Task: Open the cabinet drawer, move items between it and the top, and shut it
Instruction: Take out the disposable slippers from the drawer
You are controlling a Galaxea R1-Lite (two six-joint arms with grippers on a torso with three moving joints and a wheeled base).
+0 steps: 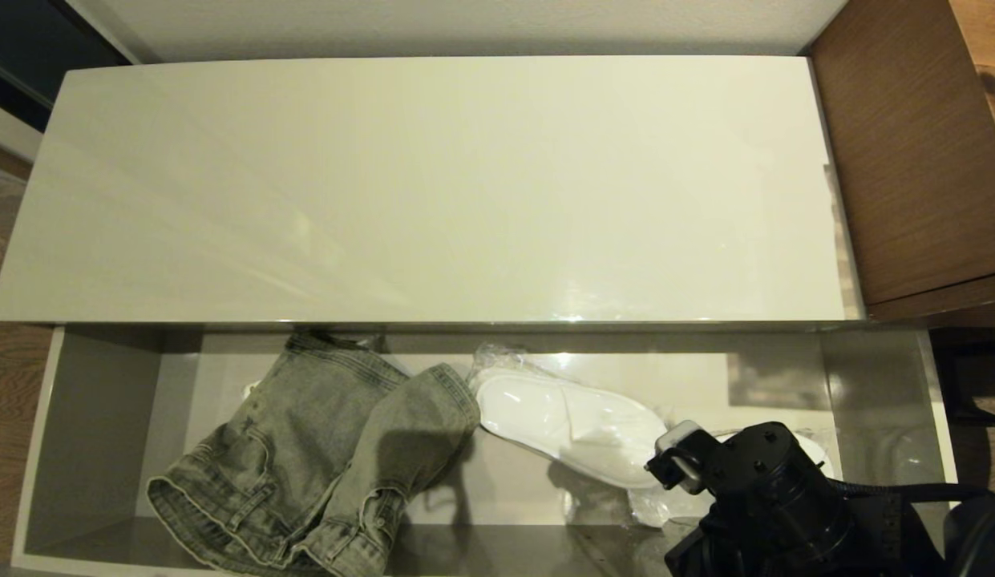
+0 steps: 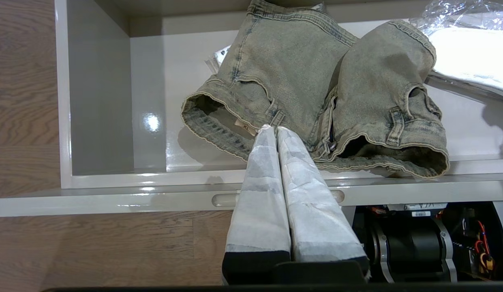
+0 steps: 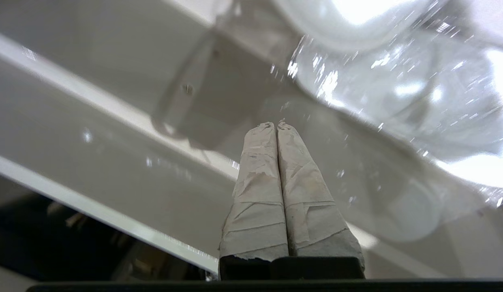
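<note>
We see the top, a long glossy panel on the far side. Nearer, the cabinet drawer stands open. Inside, the denim garment lies left and a wrapped slipper right-centre. The right claw, clenched and apparently empty, hangs beside the slipper's plastic. The left claw, clenched, hovers at the drawer's near edge.

The black right arm hides part of the wrapped slippers. The jeans reach the drawer's front edge.
</note>
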